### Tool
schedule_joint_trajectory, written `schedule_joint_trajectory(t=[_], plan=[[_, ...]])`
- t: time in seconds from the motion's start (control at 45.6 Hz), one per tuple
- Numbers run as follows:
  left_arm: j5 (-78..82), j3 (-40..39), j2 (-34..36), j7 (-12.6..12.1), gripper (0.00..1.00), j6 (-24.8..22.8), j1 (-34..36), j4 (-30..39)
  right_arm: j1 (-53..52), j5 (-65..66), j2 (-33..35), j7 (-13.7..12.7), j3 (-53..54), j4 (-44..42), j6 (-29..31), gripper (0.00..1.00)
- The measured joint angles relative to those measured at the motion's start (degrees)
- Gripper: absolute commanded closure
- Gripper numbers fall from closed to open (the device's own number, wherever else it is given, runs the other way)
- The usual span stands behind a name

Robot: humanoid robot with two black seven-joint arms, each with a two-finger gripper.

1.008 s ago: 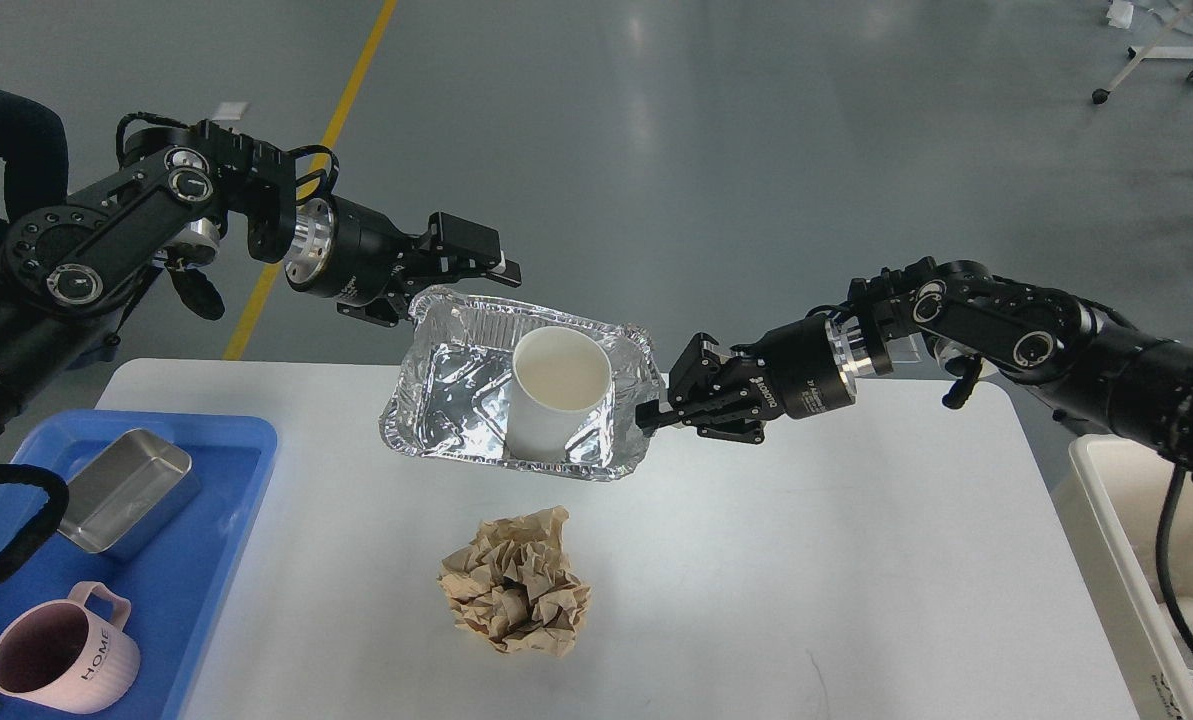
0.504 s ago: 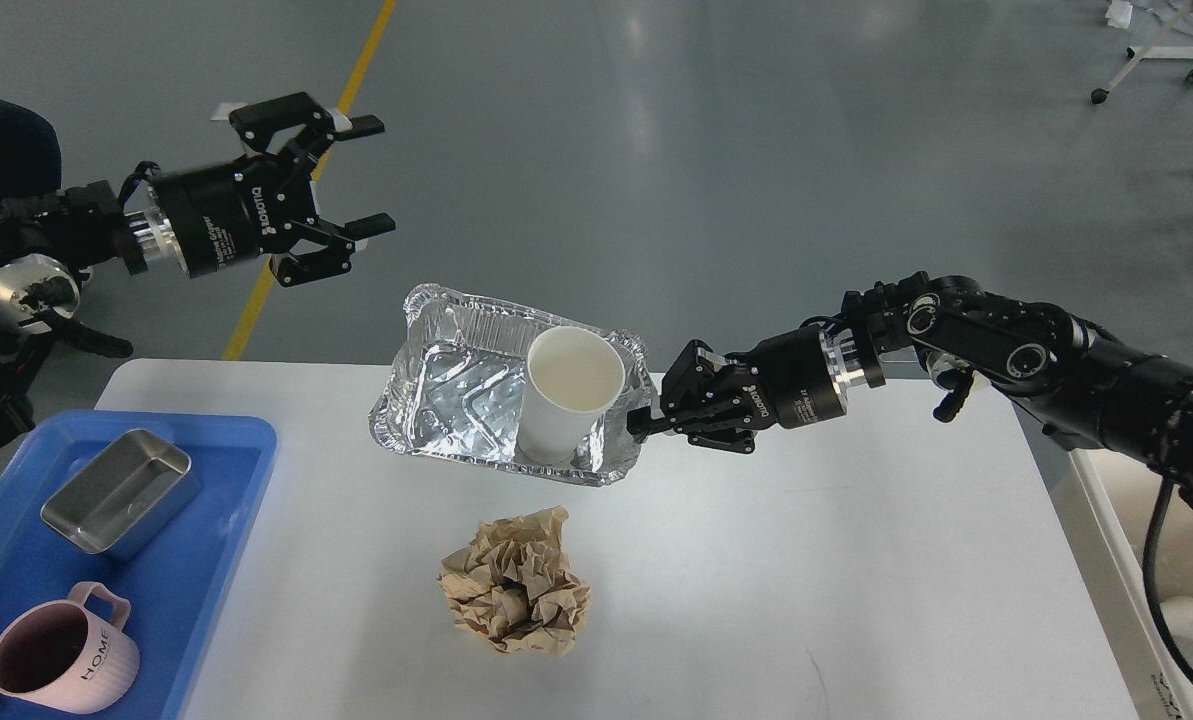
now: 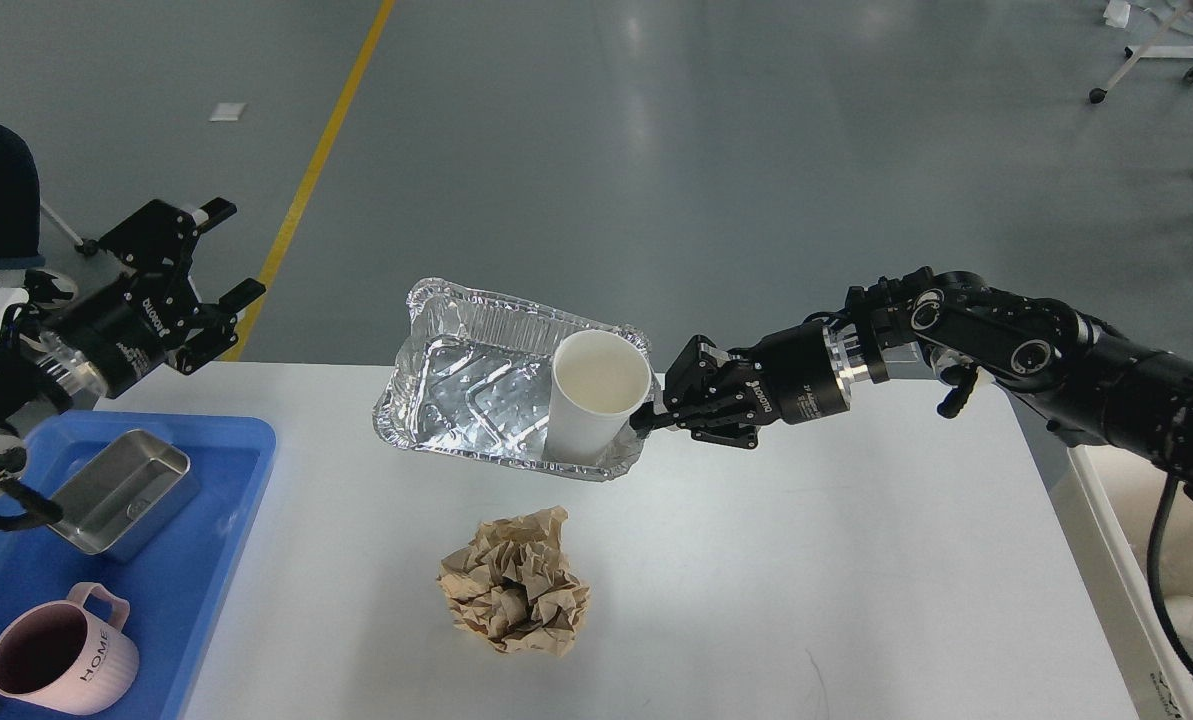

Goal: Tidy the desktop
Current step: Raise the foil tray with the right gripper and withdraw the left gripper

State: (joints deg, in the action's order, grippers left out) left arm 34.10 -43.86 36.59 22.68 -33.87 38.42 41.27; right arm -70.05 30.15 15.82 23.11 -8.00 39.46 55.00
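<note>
Our left gripper [image 3: 224, 250] hangs with fingers spread wide; our right gripper [image 3: 646, 415] reaches inward, fingers pinched together.

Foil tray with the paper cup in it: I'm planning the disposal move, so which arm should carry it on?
Right. The right gripper is already shut on the foil tray rim, holding it and the paper cup above the desktop. The left gripper hangs open, well away to the left of the foil tray.
</note>
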Motion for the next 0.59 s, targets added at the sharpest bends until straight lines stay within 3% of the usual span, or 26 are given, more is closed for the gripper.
schedule_joint_trajectory(t=[0.153, 0.372, 0.592], plan=[[2.64, 4.0, 10.98, -1.5, 0.03, -0.23, -4.93, 6.75, -0.44, 0.08, 0.01, -0.07, -0.15, -0.09, 0.0, 1.0], [2.81, 11.83, 28.79, -2.25, 0.03, -0.94, -6.22, 16.51, -1.16, 0.08, 0.03, -0.09, -0.23, -0.12, 0.0, 1.0], [2.81, 14.61, 44.37, -5.61, 0.02, -6.73, -5.95, 21.81, -1.22, 0.15, 0.02, -0.09, -0.25, -0.21, 0.0, 1.0]])
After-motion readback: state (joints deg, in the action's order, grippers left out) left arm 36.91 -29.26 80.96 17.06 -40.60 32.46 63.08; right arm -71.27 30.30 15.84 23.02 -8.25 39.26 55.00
